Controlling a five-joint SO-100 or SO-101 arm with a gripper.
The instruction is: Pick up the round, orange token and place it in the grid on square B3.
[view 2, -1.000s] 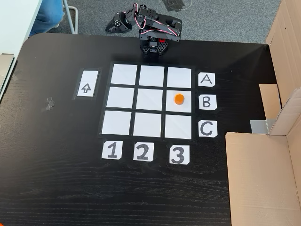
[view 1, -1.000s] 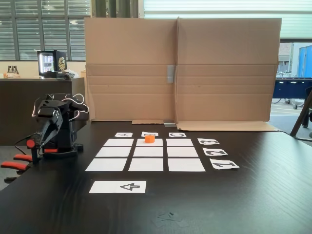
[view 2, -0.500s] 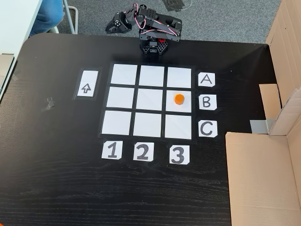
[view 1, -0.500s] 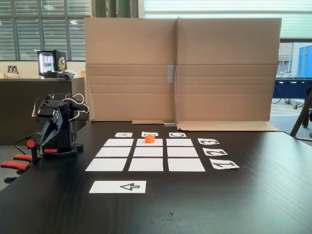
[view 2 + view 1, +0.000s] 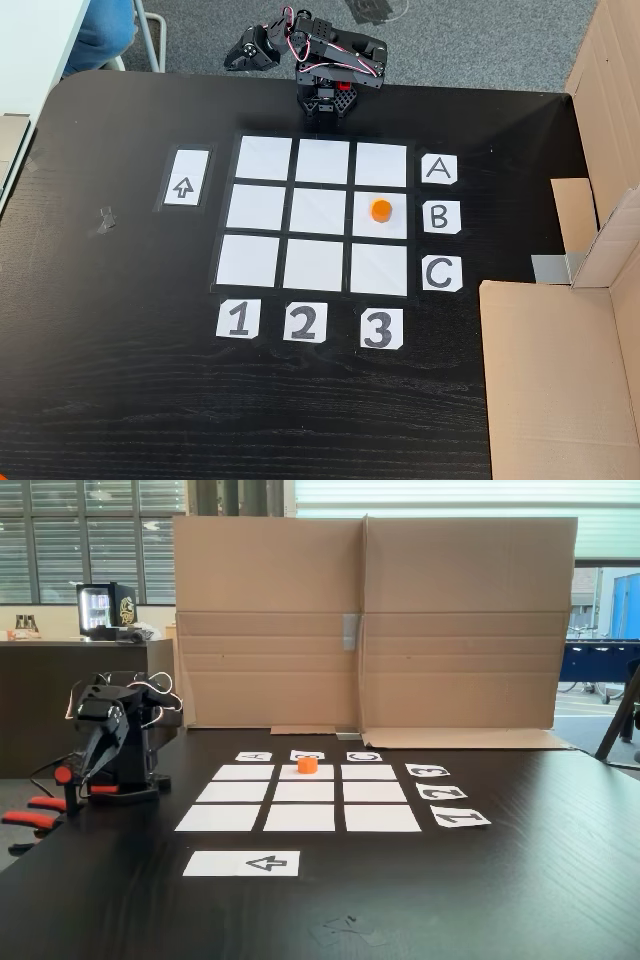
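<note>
Nothing's budged since a second ago, honestly. Same picture all round: the token (image 5: 381, 210) sits on square B3 (image 5: 381, 228) of the grid (image 5: 320, 162), lined up with the B and 3 cards, upright and well inside the paper edges. So I'd call the job done.

My gripper (image 5: 243, 52) is folded back at the table's edge, well away from the token, holding nothing. My fingers are closed.

Surface is a dark wood-grain table (image 5: 120, 380) with an arrow strip (image 5: 185, 178) beside the grid, a cardboard screen (image 5: 370, 620) standing behind it, and office windows beyond.
</note>
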